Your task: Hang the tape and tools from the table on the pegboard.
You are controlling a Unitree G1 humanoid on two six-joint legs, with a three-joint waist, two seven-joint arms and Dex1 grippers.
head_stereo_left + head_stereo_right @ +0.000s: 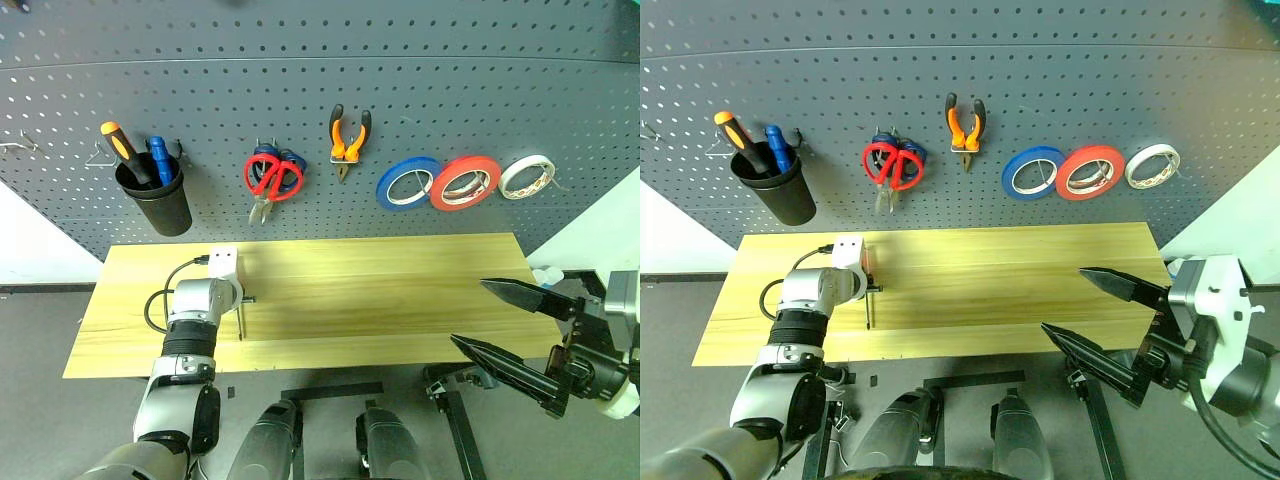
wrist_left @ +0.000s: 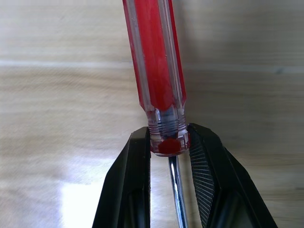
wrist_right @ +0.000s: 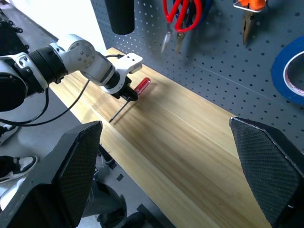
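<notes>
On the light wood table (image 1: 400,290), my left gripper (image 2: 169,147) is shut on the slim red-handled screwdriver (image 2: 156,61), pinching the handle end where the metal shaft (image 1: 240,322) begins. The screwdriver lies flat on the tabletop, as the right wrist view also shows (image 3: 143,85). On the grey pegboard (image 1: 450,80) hang the red tape (image 1: 466,182), the red-handled scissors (image 1: 272,178) and the orange-and-black pliers (image 1: 349,137). My right gripper (image 1: 468,312) stands open and empty, raised off the table's right end.
A black cup (image 1: 160,200) at the pegboard's left holds an orange-and-black screwdriver and a blue one. A blue roll (image 1: 408,183) and a white roll (image 1: 526,176) flank the red tape. Blue-handled scissors hang behind the red ones. A black cable loops beside my left wrist.
</notes>
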